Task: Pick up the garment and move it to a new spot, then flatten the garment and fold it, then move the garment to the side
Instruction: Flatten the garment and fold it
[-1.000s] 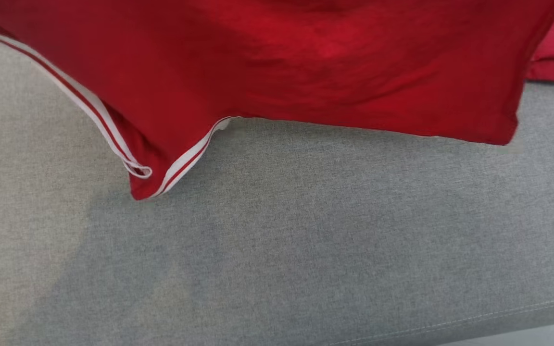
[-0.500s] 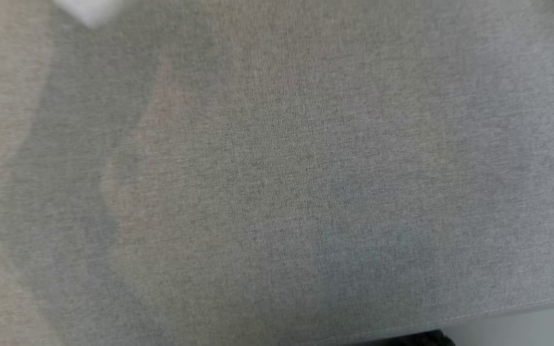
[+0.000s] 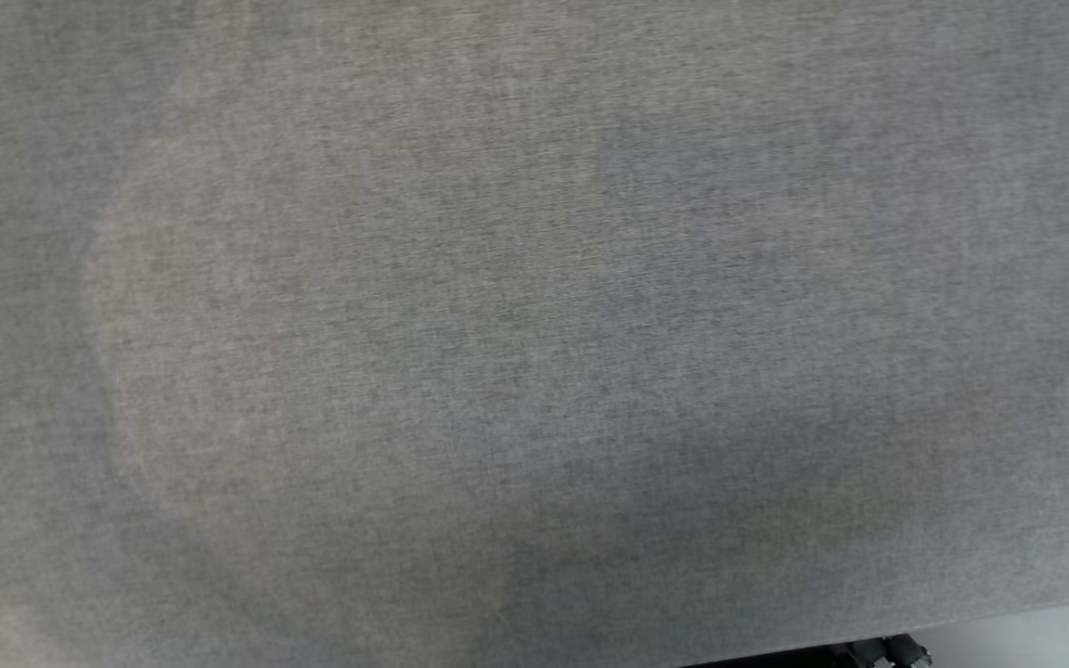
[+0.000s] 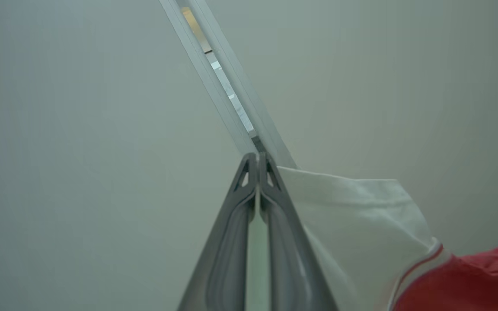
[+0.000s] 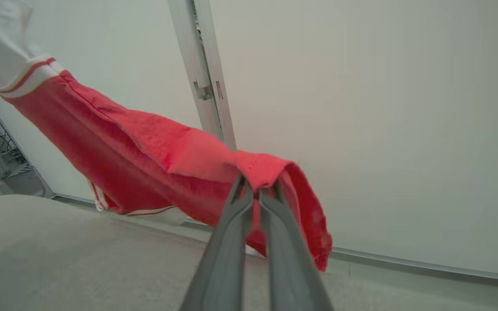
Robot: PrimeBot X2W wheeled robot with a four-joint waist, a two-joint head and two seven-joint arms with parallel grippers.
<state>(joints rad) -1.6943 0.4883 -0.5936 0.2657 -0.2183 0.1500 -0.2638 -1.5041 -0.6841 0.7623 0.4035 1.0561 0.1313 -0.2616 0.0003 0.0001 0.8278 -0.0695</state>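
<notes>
Right tool (image 5: pixel 255 190) clamped on garment (image 5: pixel 145 164) hem | left tool (image 4: pixel 257 157) closed, apparently pinching its white sleeve | garment aloft between both, above grey surface (image 3: pixel 534 334) | step: moving it to new spot | next: lower and spread flat

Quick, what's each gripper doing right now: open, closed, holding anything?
Left gripper: closed, apparently pinching the white sleeve of the red-and-white fabric garment.
Right gripper: closed on the garment's red edge.
</notes>
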